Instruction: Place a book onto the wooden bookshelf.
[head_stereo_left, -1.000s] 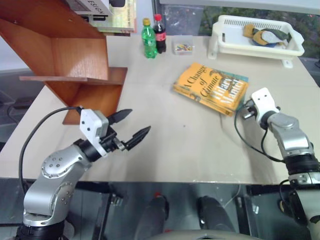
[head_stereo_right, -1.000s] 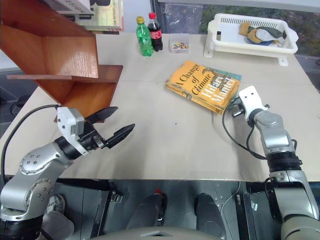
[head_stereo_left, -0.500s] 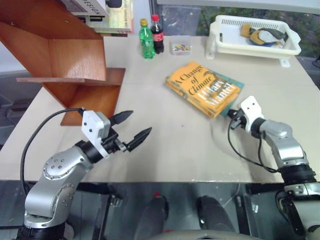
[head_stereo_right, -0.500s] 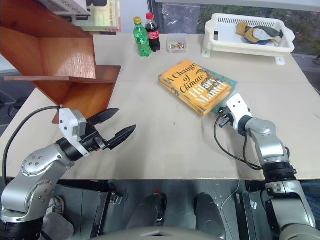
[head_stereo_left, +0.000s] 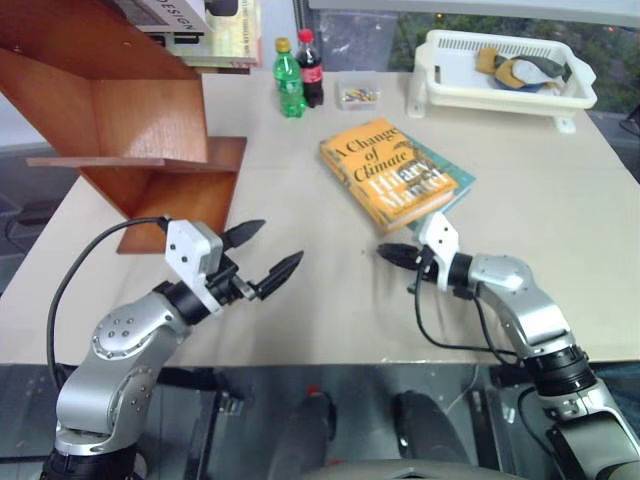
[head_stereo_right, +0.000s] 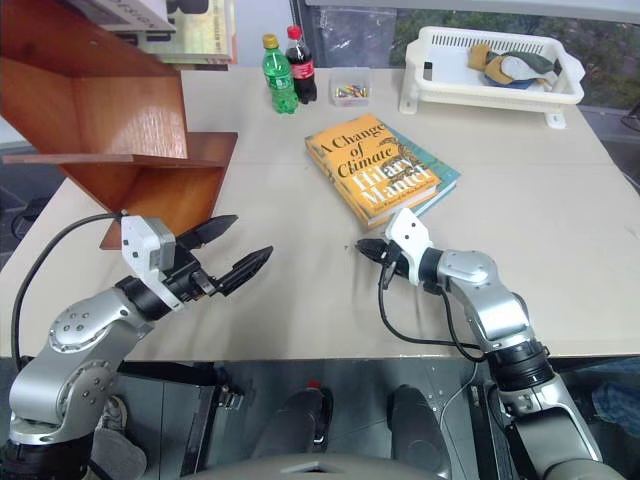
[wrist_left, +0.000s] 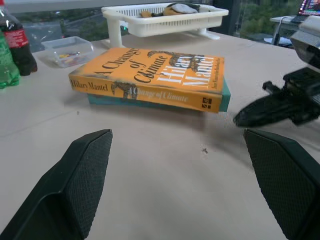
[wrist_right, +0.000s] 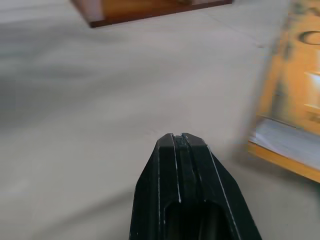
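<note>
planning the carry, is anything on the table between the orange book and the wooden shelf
Nothing visible does. The book lies on top of a teal-green book, and the bare table runs from it to the wooden bookshelf. The green bottle and cola bottle stand farther back, off that line.

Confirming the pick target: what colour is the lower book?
Teal-green lower book, clearest in the left wrist view.

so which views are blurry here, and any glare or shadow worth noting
Right wrist view: book and table smeared as if by motion, while the shut right hand stays crisp. Left wrist view: book sharp, the near fingers of the open left hand soft. Left eye view: evenly lit, sheen on the bookshelf, faint shadow under the left hand.
</note>
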